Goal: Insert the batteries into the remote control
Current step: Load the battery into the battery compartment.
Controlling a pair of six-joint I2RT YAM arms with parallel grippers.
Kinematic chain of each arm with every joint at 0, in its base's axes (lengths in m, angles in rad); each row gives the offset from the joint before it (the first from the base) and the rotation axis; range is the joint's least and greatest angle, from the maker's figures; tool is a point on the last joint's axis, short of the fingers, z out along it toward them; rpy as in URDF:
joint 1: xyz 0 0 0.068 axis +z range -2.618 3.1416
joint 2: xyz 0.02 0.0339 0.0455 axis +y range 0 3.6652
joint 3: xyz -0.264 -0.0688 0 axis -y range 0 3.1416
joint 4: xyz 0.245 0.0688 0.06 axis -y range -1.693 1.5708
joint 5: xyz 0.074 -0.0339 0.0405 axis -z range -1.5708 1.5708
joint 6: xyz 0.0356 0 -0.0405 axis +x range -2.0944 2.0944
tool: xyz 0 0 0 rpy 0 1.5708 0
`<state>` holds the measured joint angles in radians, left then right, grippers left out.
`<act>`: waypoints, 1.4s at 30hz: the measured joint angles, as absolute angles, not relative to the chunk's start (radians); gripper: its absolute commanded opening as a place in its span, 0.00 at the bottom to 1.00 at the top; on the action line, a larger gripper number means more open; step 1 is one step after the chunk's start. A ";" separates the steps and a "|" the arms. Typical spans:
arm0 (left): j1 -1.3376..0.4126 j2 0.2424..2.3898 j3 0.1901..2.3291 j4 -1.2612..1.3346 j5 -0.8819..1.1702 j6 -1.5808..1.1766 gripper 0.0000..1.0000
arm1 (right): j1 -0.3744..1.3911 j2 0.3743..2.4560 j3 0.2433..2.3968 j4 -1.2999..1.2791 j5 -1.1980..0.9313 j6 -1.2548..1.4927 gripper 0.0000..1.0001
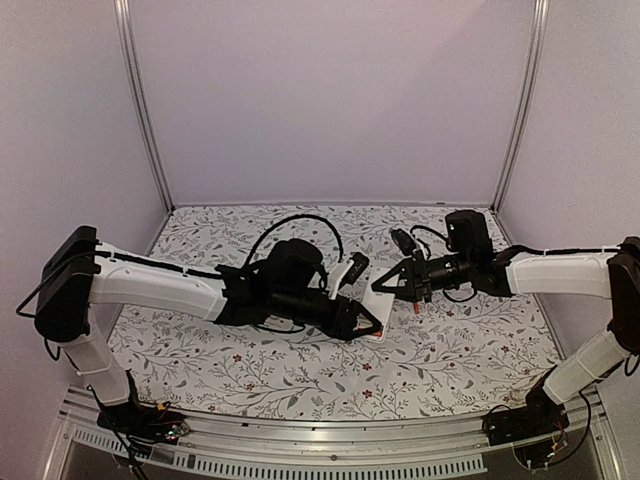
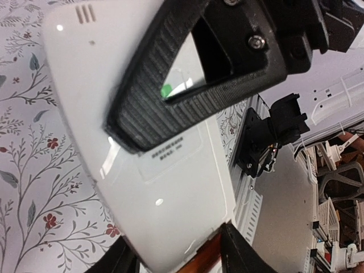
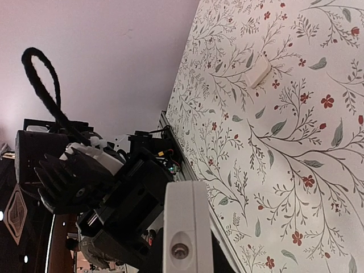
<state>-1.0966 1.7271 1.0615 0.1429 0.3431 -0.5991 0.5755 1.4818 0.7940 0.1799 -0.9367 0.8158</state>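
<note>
Now right end effector (image 1: pixel 390 287) clenched on remote control (image 2: pixel 114 74); left end effector (image 2: pixel 179 263) astride it, grip unclear.

Left wrist view: the white back of the remote control (image 2: pixel 170 187) carries two short printed lines (image 2: pixel 168 153) of small dark characters, set slantwise near the middle of the casing; the characters are too small and blurred to read. A small green mark (image 2: pixel 166 90) shows higher on the same face; its shape and meaning cannot be told.

Right wrist view: a thin diamond outline (image 3: pixel 14 210) stands on a dark surface at the left edge, with no legible letters inside.

Top view: no text, brand, number or sign can be read on any surface.
</note>
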 measured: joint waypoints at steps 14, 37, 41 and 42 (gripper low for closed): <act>-1.093 1.727 1.053 0.206 0.402 -0.592 0.58 | 0.570 1.460 0.794 0.197 -0.961 0.828 0.00; -1.087 1.723 1.016 0.274 0.467 -0.611 0.59 | 0.570 1.446 0.794 0.234 -0.965 0.831 0.00; -1.089 1.723 1.012 0.271 0.492 -0.604 0.53 | 0.569 1.446 0.794 0.234 -0.959 0.842 0.00; -1.089 1.723 1.012 0.271 0.494 -0.603 0.51 | 0.569 1.446 0.794 0.234 -0.960 0.844 0.00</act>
